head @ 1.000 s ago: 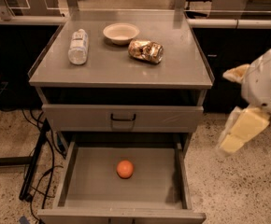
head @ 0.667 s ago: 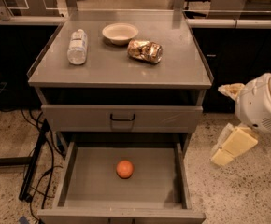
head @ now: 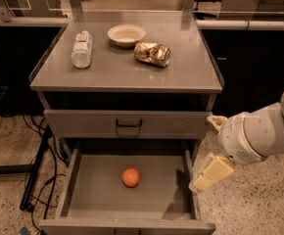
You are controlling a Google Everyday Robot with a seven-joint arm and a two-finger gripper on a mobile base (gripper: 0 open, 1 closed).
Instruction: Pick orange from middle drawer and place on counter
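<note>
The orange (head: 130,177) lies on the flat floor of the open middle drawer (head: 98,192), near its centre. The counter (head: 127,70) tops the cabinet above it. My gripper (head: 208,174) hangs at the drawer's right side wall, to the right of the orange and apart from it, on a white arm that comes in from the right edge. It holds nothing.
On the counter lie a clear plastic bottle (head: 82,48) on its side, a white bowl (head: 126,35) and a shiny foil snack bag (head: 153,53). A shut drawer front with a black handle (head: 128,124) sits above the open drawer. Black cables (head: 41,175) trail on the floor at left.
My arm and gripper have moved left and down, from beside the cabinet to the open drawer's right wall. The orange has not moved.
</note>
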